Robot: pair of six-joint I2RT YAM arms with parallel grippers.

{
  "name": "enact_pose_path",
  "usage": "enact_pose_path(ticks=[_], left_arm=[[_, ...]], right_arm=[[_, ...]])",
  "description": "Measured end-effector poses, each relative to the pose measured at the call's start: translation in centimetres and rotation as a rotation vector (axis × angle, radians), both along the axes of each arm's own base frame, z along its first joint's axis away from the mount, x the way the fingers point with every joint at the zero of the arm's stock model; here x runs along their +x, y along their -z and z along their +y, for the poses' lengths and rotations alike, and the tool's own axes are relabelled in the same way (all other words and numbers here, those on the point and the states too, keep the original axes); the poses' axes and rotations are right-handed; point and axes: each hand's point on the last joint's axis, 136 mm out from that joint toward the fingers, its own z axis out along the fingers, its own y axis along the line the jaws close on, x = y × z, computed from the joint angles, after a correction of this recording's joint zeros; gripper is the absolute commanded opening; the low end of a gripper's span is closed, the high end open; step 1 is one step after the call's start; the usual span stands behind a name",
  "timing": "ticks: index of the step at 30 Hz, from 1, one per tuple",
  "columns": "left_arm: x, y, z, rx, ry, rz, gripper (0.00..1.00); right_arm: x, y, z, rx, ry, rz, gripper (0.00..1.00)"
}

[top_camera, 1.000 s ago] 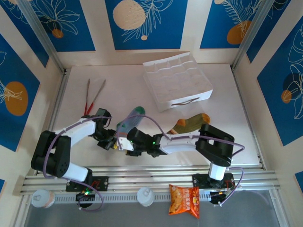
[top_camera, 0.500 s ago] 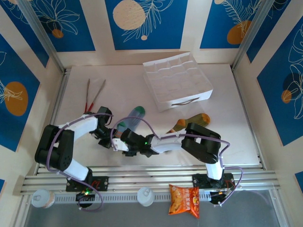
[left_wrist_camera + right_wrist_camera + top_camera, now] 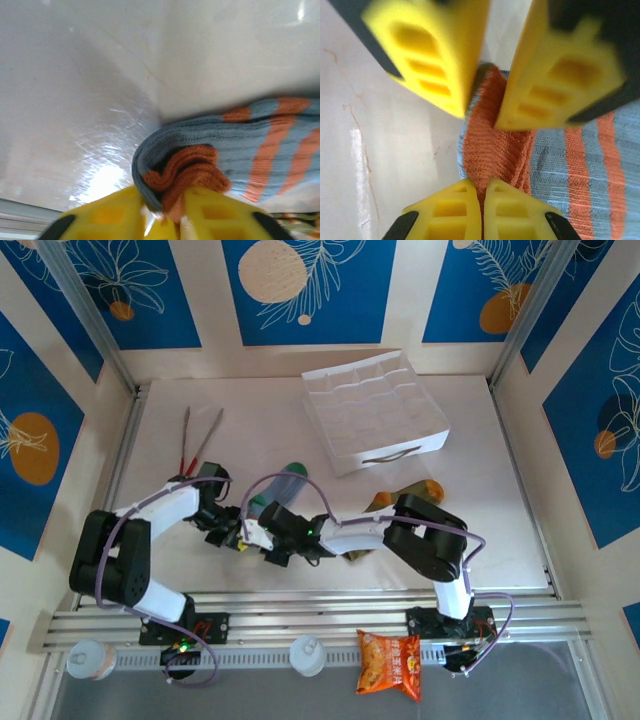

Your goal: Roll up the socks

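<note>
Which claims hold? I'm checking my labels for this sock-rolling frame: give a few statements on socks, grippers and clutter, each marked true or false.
1. The right gripper is shut on the grey sock's orange cuff. True.
2. The olive-green sock lies in the white tray. False: it lies on the table in front of the tray, partly under the right arm.
3. The grey sock's cuff sits between the left gripper's fingers. True.
4. The snack packet lies between the two socks. False: it lies past the rail at the near edge.
5. The tongs lie untouched, left of the tray. True.
</note>
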Motion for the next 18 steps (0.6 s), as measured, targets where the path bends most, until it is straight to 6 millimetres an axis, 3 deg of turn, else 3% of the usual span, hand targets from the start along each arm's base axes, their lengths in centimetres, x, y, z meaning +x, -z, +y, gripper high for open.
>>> enact_pose_path(ticks=[6, 11, 18], left_arm=[[0.9, -1.4, 0.4, -0.014, -0.037, -0.065, 0.50], [1.1, -2.6, 0.5, -0.022, -0.039, -0.114, 0.53], [1.0, -3.4, 0.2, -0.043, -0.029, -0.170, 0.65]], right_arm=[[0.1, 0.0, -0.5, 0.056, 0.047, 0.186, 0.00], [0.4, 0.1, -0.4, 0.095, 0.073, 0.362, 0.00], [0.9, 0.0, -0.3, 0.137, 0.096, 0.641, 0.00]])
